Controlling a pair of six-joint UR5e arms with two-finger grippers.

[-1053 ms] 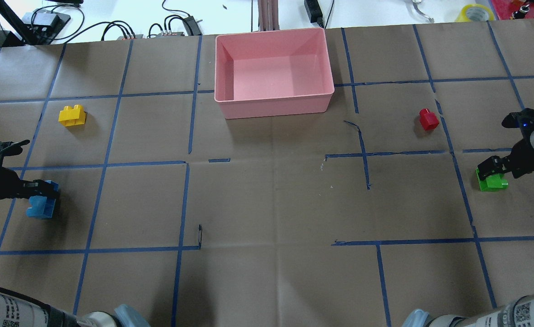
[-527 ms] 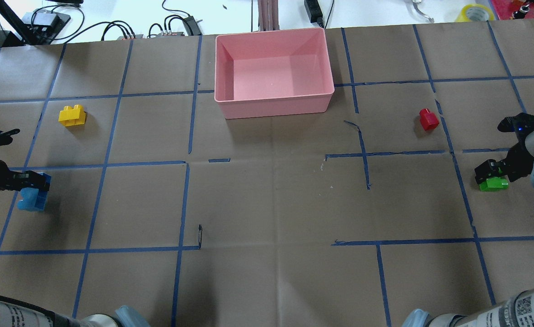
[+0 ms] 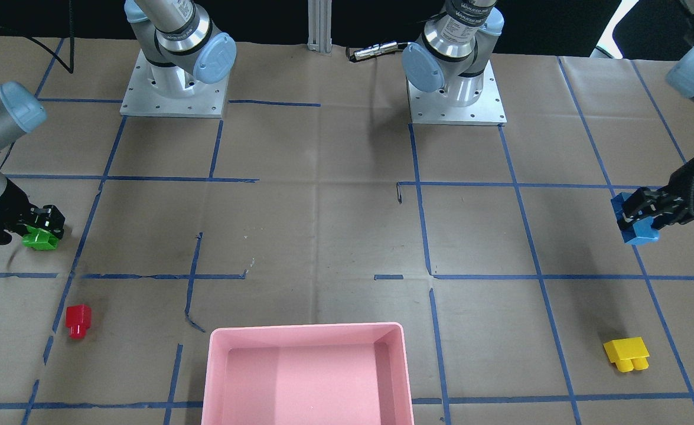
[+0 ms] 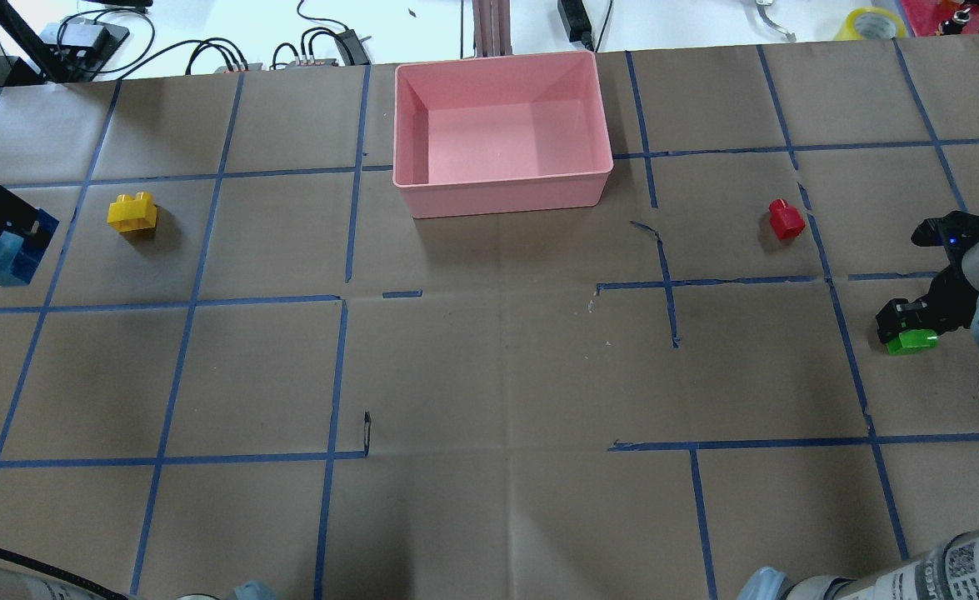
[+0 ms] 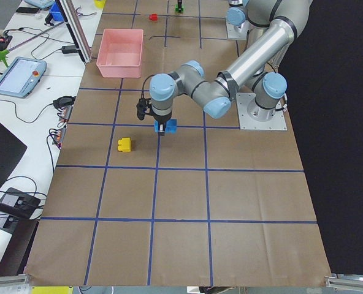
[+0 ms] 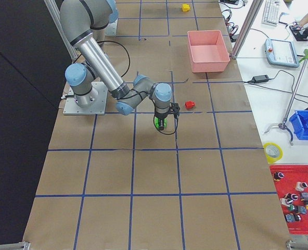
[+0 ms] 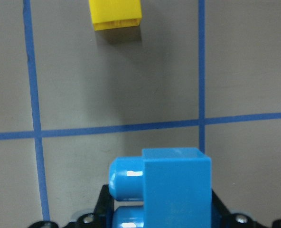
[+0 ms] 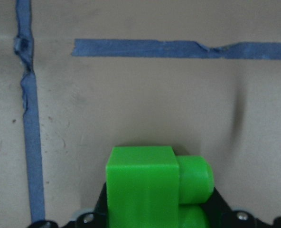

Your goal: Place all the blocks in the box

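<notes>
My left gripper (image 4: 21,233) is shut on the blue block (image 4: 6,257) and holds it above the table at the far left, left of the yellow block (image 4: 132,212). The wrist view shows the blue block (image 7: 173,185) between the jaws, with the yellow block (image 7: 116,14) ahead. My right gripper (image 4: 901,323) is shut on the green block (image 4: 911,341) at the far right, low over the table; the block also shows in the right wrist view (image 8: 145,190). The red block (image 4: 786,219) lies beyond it. The pink box (image 4: 501,197) stands empty at the far middle.
Brown paper with a blue tape grid covers the table. Cables and power adapters (image 4: 322,46) lie beyond the far edge behind the box. The two arm bases (image 3: 172,82) stand on the robot's side.
My left gripper carried the blue block away from the robot and leftward, to the yellow block's left. My right gripper stayed on the green block and shifted only slightly.
</notes>
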